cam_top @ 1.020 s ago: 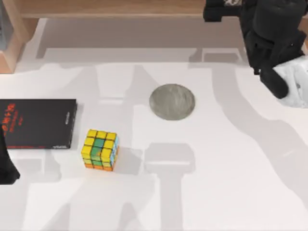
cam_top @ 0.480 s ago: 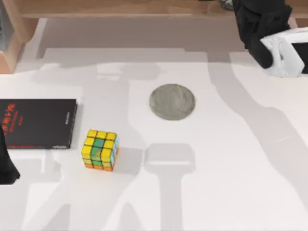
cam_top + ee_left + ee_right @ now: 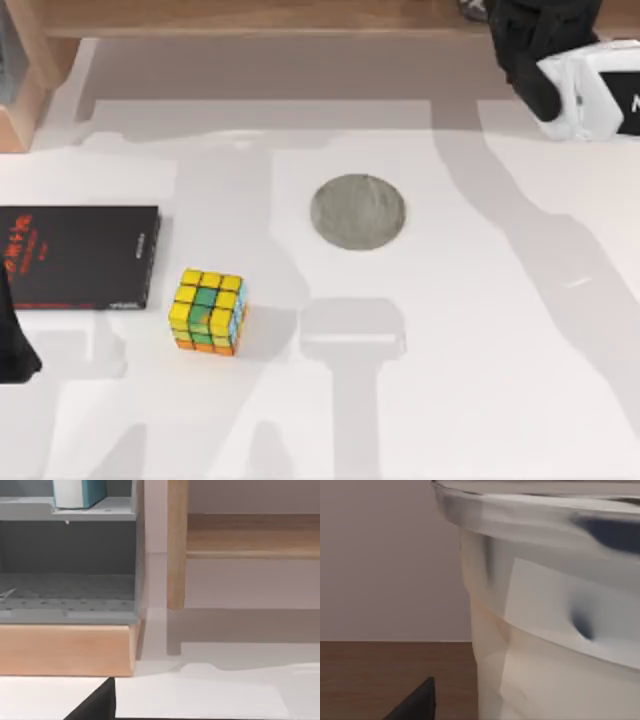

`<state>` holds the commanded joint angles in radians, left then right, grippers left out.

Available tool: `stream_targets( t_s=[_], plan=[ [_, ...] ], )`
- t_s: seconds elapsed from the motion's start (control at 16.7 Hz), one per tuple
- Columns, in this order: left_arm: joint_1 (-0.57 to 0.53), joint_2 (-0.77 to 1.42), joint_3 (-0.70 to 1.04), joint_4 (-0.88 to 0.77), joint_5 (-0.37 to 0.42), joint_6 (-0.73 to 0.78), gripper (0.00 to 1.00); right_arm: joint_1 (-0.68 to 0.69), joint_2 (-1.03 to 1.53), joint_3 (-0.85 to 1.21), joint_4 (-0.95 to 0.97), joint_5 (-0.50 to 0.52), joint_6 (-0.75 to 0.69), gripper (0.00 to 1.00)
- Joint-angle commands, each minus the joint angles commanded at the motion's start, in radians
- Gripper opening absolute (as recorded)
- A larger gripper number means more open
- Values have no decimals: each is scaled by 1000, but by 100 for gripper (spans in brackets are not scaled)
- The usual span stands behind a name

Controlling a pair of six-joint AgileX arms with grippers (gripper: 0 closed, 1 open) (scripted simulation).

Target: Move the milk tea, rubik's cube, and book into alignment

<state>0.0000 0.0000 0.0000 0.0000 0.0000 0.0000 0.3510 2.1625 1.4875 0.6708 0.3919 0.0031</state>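
Since a second ago my right arm has swung up from the counter's 2 o'clock edge toward the far corner at 1 o'clock, and its own white casing has turned and travelled with it. Right fingers [image 3: 545, 85]: at the far-right corner over the wooden shelf edge, against the milk tea [image 3: 590, 90], which in the top view stands upright, barely showing at the top edge. The right wrist view has the cup's lid rim and pale wall [image 3: 545, 630] pressed close before the camera; I judge the fingers clamped on it, though the pads themselves are hidden. Rubik's cube [image 3: 208, 311]: on the counter at 8 o'clock, just beside the book [image 3: 78, 256], which lies flat at 9 o'clock. Grey coaster [image 3: 357, 211]: centre of the counter, apart from both. Left arm [image 3: 15, 345]: parked at the left edge near 8 o'clock, facing the shelf unit [image 3: 67, 580]; whether its fingers are apart or together I cannot tell. Step in hand, as I judge it: carrying the milk tea. Next it must come down upright in line with cube and book.
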Motion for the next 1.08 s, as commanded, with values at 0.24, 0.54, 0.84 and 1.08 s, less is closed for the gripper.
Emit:
stream_targets(
  t_s=[0.24, 0.54, 0.84, 1.08],
  plan=[
    [0, 0, 0, 0, 0, 0, 100, 0, 0, 0, 0, 0, 0, 70],
    [0, 0, 0, 0, 0, 0, 100, 0, 0, 0, 0, 0, 0, 32],
    [0, 0, 0, 0, 0, 0, 100, 0, 0, 0, 0, 0, 0, 0],
    [0, 0, 0, 0, 0, 0, 100, 0, 0, 0, 0, 0, 0, 0]
  ],
)
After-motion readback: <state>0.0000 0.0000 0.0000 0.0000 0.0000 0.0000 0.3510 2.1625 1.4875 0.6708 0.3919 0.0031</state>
